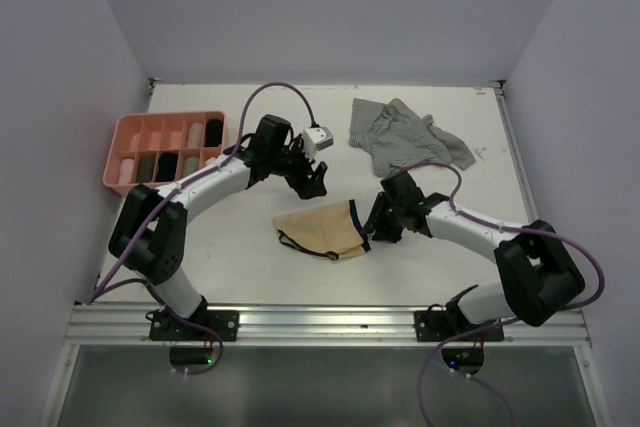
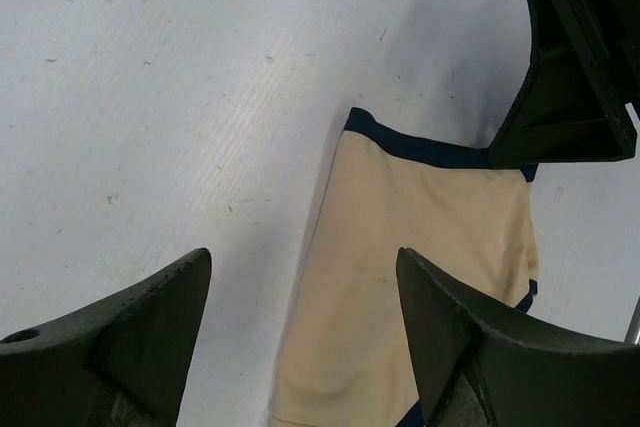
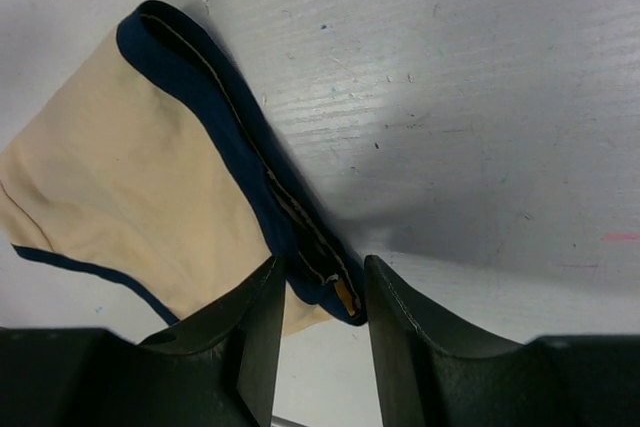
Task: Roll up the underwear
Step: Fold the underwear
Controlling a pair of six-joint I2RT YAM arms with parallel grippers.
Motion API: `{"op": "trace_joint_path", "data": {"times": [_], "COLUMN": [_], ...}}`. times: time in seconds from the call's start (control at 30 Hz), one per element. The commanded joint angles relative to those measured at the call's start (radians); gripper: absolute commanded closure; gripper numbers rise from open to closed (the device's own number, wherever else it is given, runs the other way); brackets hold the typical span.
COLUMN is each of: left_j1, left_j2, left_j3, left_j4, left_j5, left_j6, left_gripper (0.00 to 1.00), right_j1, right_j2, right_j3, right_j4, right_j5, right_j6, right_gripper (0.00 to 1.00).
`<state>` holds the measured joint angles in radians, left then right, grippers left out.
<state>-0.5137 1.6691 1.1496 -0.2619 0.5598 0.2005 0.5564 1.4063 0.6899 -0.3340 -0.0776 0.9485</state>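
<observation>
Hovering over the white table (image 1: 235, 247) with the left gripper (image 1: 315, 183) bent downward, jaws spread wide and holding nothing, just beside the flat beige fabric underwear with navy trim (image 1: 320, 229) lying mid-table. Straddling its trim corner with the right gripper (image 3: 322, 262), fingers narrowly parted; pinching or merely touching, not showing. Cutting off the crumpled grey striped underwear (image 1: 400, 132) at the left wrist view's top edge.

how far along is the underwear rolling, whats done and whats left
Done: several compartments of the pink tray hold what look like rolled bundles. In hand: the beige underwear lies flat, unrolled; the right gripper has its jaws around the navy waistband's end, and the left gripper hovers over it, jaws open. Left: rolling that piece, then the grey striped underwear, crumpled at the back.
</observation>
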Motion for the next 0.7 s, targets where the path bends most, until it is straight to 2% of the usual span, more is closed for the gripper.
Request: {"op": "trace_joint_path", "data": {"times": [0.0,0.2,0.4,0.67], "left_j1": [-0.002,0.0,0.006,0.007], "left_j2": [-0.045,-0.052,-0.06,-0.069], "left_j3": [-0.007,-0.022,-0.028,-0.045], "left_j4": [0.052,0.05,0.055,0.05], "left_j5": [-0.021,-0.031,-0.038,-0.046], "left_j6": [-0.013,-0.015,-0.013,-0.006], "left_gripper": [0.21,0.21,0.21,0.21], "right_j1": [0.004,0.004,0.004,0.004], "right_j2": [0.016,0.033,-0.001,-0.069], "right_j3": [0.023,0.046,0.088,0.149], "right_j4": [0.065,0.075,0.015,-0.101], "right_j5": [-0.027,-0.059,-0.047,-0.054], "right_j6": [-0.022,-0.04,-0.051,-0.05], "right_gripper": [0.59,0.73,0.98,1.0]}}
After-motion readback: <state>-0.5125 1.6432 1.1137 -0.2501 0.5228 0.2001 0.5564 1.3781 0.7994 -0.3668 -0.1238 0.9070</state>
